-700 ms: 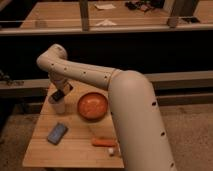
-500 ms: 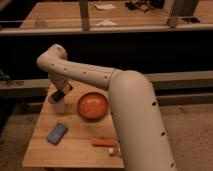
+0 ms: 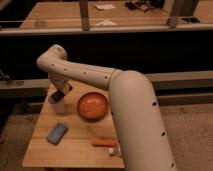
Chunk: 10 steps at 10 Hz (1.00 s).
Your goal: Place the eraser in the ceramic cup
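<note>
if the small dark block (image 3: 57,94) is the eraser, the small plain whitish ceramic cup (image 3: 59,106) lies straight below it

the block shows tilted at the tip of the gripper (image 3: 60,92). i take it for the eraser, but i cannot tell whether the gripper is clamped on it. the cup stands upright directly beneath, near the far left corner of the light wooden surface (image 3: 75,150), so the coming move looks like a short straight drop into a narrow mouth. a wide orange-red bowl (image 3: 93,106) stands beside the cup on its right, apart from it. nearer the camera lie a flat blue-grey rectangular piece (image 3: 57,133) and an orange stick-shaped thing (image 3: 104,142), both out of the way. the thick white arm (image 3: 131,110) hides the surface's right side.
</note>
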{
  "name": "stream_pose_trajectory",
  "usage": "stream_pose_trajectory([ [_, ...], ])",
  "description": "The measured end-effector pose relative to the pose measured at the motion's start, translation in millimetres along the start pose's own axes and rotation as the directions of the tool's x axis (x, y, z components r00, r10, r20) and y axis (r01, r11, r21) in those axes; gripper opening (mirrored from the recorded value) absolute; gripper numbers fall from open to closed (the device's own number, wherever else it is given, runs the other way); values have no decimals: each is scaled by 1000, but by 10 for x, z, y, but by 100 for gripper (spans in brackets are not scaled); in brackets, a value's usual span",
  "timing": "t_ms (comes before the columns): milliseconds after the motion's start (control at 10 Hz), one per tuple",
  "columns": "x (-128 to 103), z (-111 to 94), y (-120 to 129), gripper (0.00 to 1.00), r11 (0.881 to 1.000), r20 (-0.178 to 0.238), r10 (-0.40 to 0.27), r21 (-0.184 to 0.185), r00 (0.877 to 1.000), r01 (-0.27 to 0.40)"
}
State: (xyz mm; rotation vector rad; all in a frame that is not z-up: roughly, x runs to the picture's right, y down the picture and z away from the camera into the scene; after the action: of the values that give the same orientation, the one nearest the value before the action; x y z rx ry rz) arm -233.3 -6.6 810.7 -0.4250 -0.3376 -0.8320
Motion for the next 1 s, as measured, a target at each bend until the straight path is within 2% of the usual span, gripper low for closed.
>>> stream_pose_trajectory([
  [1000, -15, -10, -9, 12, 1000, -5, -15, 8, 1000, 15],
])
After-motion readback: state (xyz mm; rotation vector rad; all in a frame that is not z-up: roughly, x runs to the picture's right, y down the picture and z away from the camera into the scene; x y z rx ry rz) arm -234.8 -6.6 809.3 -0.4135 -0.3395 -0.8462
